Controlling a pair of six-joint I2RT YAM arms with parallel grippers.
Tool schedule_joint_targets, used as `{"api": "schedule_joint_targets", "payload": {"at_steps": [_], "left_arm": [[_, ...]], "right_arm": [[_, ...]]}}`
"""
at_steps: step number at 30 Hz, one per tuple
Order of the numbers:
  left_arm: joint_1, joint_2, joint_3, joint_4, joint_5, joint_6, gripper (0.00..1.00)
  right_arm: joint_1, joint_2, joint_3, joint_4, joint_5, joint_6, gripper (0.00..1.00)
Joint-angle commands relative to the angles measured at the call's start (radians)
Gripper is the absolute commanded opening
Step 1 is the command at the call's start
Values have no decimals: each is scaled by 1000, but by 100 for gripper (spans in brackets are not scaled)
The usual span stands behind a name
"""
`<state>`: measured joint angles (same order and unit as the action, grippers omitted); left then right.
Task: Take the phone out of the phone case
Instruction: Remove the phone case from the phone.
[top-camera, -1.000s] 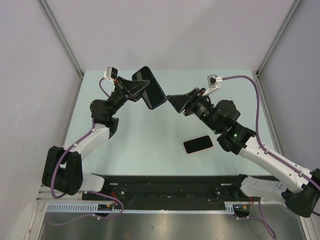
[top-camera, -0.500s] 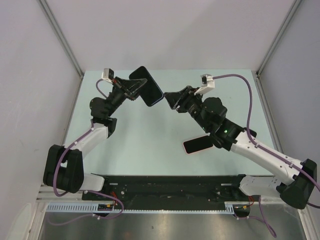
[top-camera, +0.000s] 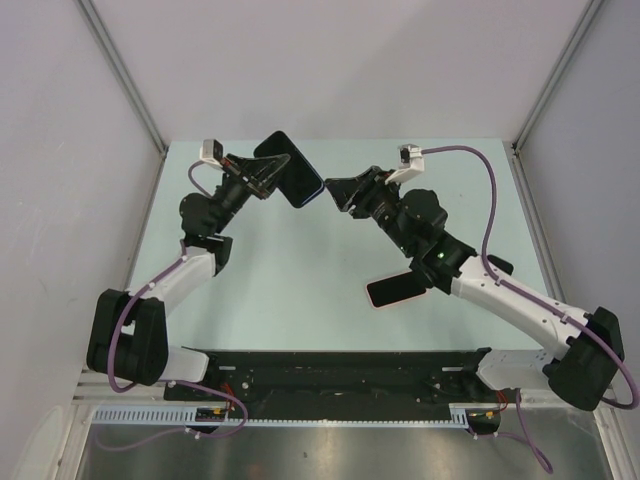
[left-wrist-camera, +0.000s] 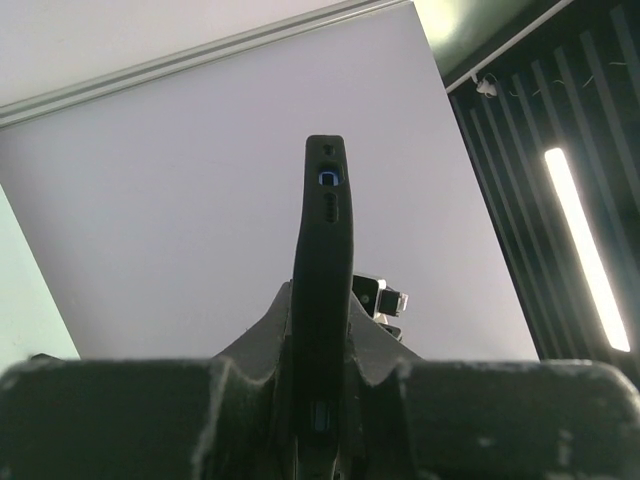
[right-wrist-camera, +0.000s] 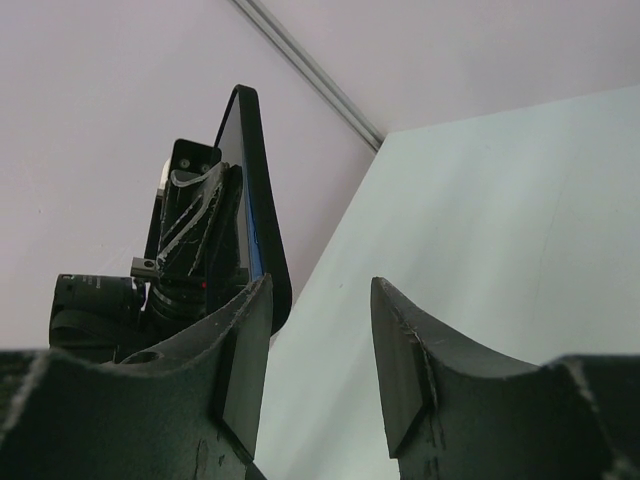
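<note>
My left gripper (top-camera: 268, 178) is shut on a black-cased phone (top-camera: 291, 182) with a blue rim and holds it in the air above the far part of the table. In the left wrist view the phone (left-wrist-camera: 322, 240) stands edge-on between my fingers (left-wrist-camera: 255, 340). My right gripper (top-camera: 336, 192) is open and empty, just right of the phone's edge and not touching it. In the right wrist view the phone (right-wrist-camera: 252, 190) rises behind my left finger (right-wrist-camera: 240, 350), with the left gripper (right-wrist-camera: 195, 235) clamped on its face.
A second phone with a pink rim (top-camera: 392, 290) lies flat on the pale green table (top-camera: 300, 270), partly under my right arm. Grey walls close in the table on three sides. A black rail (top-camera: 340, 372) runs along the near edge.
My right gripper has moved left and down towards the held phone, and its arm now overlaps the pink-rimmed phone. My left gripper has shifted the phone slightly left.
</note>
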<state>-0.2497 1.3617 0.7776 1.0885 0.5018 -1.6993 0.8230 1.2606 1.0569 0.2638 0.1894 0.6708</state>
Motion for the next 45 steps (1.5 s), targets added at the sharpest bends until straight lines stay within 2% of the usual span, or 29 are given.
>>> {"api": "schedule_joint_targets", "payload": {"at_steps": [1, 8, 22, 45], "left_arm": [[-59, -64, 49, 271, 72, -138, 0], [-51, -65, 48, 272, 72, -138, 0], [-48, -62, 71, 249, 80, -129, 0], [-49, -50, 114, 206, 76, -102, 0]], "right_arm": [[19, 126, -84, -215, -146, -23, 48], [27, 141, -126, -219, -176, -16, 47], [76, 212, -153, -325, -97, -20, 46], [44, 316, -153, -207, -229, -22, 46]]}}
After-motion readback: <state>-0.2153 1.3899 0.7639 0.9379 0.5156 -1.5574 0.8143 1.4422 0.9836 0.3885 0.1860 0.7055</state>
